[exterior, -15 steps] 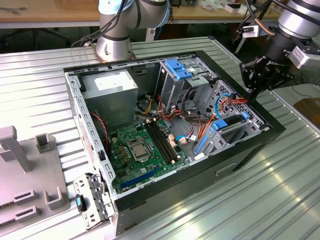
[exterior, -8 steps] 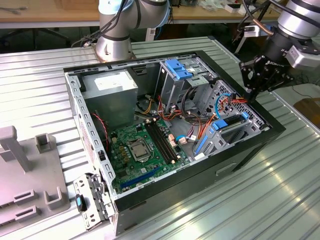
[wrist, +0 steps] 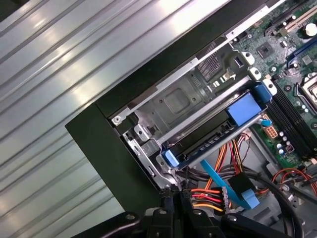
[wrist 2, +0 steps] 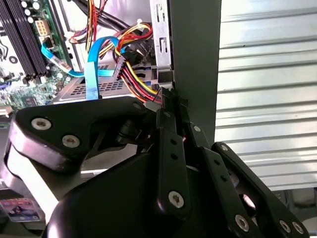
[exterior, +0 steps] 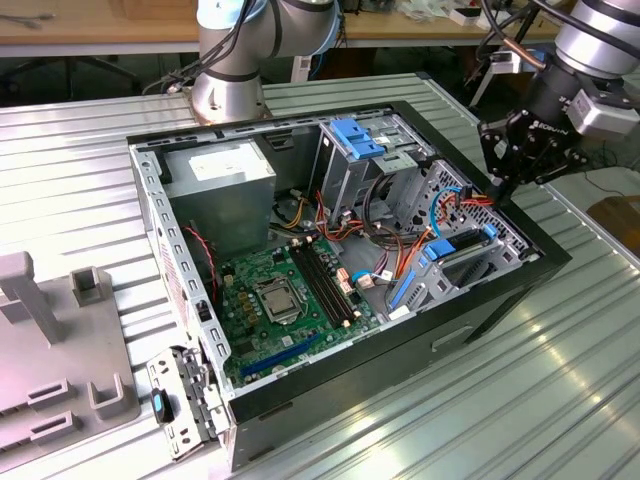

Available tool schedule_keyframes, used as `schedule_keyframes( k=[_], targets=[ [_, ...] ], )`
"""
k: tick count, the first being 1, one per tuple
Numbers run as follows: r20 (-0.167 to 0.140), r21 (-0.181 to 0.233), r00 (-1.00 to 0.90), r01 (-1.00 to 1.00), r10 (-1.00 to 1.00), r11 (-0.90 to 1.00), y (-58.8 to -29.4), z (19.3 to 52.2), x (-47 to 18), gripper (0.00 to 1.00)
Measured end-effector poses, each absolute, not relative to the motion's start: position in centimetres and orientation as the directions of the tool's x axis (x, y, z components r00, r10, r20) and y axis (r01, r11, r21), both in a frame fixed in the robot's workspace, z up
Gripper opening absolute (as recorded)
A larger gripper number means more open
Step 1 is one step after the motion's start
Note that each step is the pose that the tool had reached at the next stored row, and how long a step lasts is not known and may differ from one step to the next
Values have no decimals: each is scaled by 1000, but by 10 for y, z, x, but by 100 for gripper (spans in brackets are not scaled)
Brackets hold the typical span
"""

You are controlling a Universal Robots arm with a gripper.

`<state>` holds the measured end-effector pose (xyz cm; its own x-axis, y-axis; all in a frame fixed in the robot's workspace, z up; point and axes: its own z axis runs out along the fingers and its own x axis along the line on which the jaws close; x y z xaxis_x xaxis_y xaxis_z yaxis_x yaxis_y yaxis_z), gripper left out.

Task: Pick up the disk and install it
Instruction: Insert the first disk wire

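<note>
Evidently the disk (exterior: 456, 250) already sits in its bay at the four-o'clock corner of the open computer case (exterior: 350, 372). It lies edge-up between blue rails, a dark slab with a blue tab at one end, and its label is hidden. In the first wrist view the disk (wrist: 208, 141) lies just beside the case's outer wall.

The pincer (exterior: 497, 190) hangs over the case rim at about two o'clock in the exterior view. It is clenched, its tips drawn together, and some wires seem to be held between them. In both wrist views those tips are right at the red, yellow and black wire bundle (wrist: 208, 196) beside the drive.

The step in hand looks like holding the power wires clear of the drive bay. Any later push on the disk should run along the rails, square to the bay. The tips should stay off the flat blue data cable (wrist 2: 91, 74), which could snag.

The case rests on a ribbed metal worktop (exterior: 500, 400).
</note>
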<state>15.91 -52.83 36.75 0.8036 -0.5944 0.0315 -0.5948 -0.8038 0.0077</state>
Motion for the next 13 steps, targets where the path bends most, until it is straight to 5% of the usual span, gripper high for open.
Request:
schedule_keyframes(
  k=[13],
  targets=[
    [32, 8, 745, -667, -666, -745, -528, 367, 145, 17]
  ],
)
